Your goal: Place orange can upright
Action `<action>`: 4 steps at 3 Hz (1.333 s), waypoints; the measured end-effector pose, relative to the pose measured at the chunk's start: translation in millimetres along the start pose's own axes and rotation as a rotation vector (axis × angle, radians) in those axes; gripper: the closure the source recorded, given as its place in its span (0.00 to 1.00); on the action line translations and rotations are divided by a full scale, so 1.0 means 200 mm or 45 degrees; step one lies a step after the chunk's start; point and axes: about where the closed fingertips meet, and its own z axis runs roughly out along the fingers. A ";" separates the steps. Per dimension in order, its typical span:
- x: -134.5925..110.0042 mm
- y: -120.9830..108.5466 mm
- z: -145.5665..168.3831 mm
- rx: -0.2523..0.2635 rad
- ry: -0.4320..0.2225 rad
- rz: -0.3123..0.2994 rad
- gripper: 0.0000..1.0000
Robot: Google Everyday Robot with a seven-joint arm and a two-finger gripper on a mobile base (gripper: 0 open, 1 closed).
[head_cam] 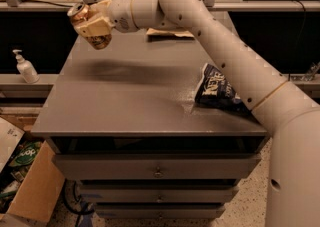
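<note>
My gripper [91, 26] is above the far left corner of the grey cabinet top [130, 96]. It is shut on the orange can [90, 27], which is tilted, its silver top pointing up and to the left. The can hangs clear of the surface and casts a shadow on the top below it. The cream fingers [95, 23] cover much of the can's body.
A dark blue chip bag [216, 90] lies at the right side of the top, partly behind my arm. A flat brown bag [170, 33] lies at the far edge. A soap pump bottle [24, 67] stands on a ledge to the left. A cardboard box [30, 186] sits on the floor at left.
</note>
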 end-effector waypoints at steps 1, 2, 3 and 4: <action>0.04 0.08 -0.06 0.049 0.026 0.040 1.00; 0.13 0.13 -0.10 0.094 -0.012 0.117 1.00; 0.19 0.15 -0.14 0.141 -0.073 0.186 1.00; 0.23 0.15 -0.18 0.165 -0.098 0.217 1.00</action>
